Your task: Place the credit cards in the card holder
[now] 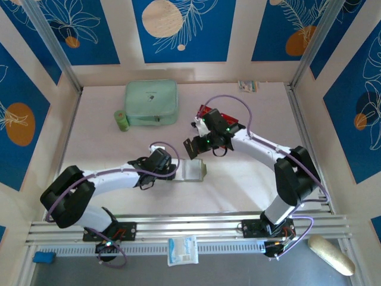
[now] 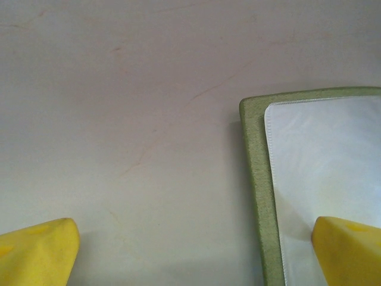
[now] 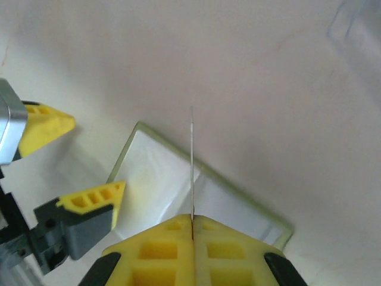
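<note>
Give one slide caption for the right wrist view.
Right gripper pinches a card edge-on over the open card holder.

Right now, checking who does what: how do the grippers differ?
The left gripper has jaws wide open, empty; the right gripper has jaws shut on a credit card edge-on. The left gripper straddles the edge of the card holder; the right gripper is over its silvery inside. Both have yellow fingers.

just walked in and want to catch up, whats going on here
The right claw is shut on a thin card, held edge-on above the open card holder, which lies on the table. The left claw is wide open at the holder, with one fingertip over its pale lining, apparently steadying it. The card is not in a pocket yet.
</note>
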